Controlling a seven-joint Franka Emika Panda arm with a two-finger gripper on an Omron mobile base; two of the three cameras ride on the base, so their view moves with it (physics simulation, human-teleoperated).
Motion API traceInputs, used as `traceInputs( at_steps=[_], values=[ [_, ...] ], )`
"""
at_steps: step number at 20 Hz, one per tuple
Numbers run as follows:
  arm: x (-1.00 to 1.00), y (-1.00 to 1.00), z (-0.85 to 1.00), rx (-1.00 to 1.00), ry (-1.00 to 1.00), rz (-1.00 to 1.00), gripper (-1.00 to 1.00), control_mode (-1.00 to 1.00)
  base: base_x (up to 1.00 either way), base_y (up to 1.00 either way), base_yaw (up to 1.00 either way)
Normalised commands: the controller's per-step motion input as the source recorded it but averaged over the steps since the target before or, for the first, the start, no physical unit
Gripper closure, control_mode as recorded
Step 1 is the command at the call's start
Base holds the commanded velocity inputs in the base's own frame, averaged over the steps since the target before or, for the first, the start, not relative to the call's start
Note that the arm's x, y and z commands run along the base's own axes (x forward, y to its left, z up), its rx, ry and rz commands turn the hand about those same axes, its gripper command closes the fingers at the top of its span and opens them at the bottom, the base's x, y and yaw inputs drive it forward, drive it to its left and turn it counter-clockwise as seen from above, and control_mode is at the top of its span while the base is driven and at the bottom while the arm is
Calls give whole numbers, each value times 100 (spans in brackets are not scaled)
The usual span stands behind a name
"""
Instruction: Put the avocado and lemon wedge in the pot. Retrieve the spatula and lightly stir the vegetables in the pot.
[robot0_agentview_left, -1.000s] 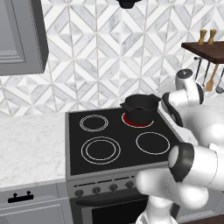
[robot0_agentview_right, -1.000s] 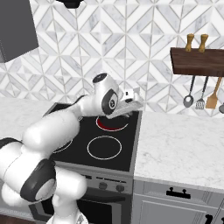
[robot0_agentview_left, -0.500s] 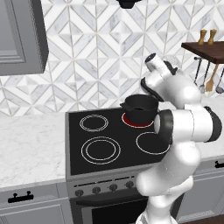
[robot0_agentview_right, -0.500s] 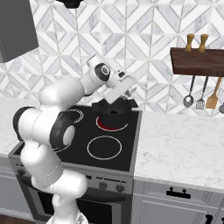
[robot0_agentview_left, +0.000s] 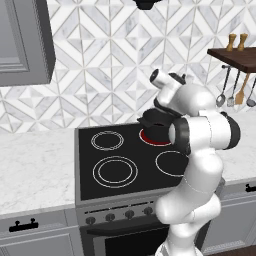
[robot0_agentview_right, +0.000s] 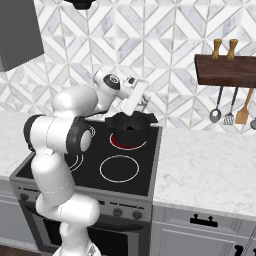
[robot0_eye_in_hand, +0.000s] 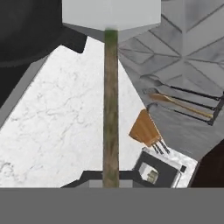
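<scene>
One claw, pinching the spatula over the pot; no legible writing.

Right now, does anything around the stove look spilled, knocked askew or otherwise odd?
Nothing stands out. The pot sits upright on the glowing back burner, the stove top shows no spills, and the utensils on the wall rack hang straight. The gripper holds the spatula by its handle above the pot.
</scene>
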Motion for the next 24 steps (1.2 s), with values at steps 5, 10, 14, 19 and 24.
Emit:
traceInputs(
  at_steps=[5, 10, 14, 19, 24],
  values=[
    [34, 0, 3, -9, 16, 52, 100, -100, 0, 0, 0],
    [24, -1, -3, -15, 20, 31, 100, -100, 0, 0, 0],
    [0, 0, 0, 0, 0, 0, 100, -100, 0, 0, 0],
    [0, 0, 7, 0, -2, 22, 100, -100, 0, 0, 0],
    [0, 0, 15, 0, -5, 41, 100, -100, 0, 0, 0]
  ],
)
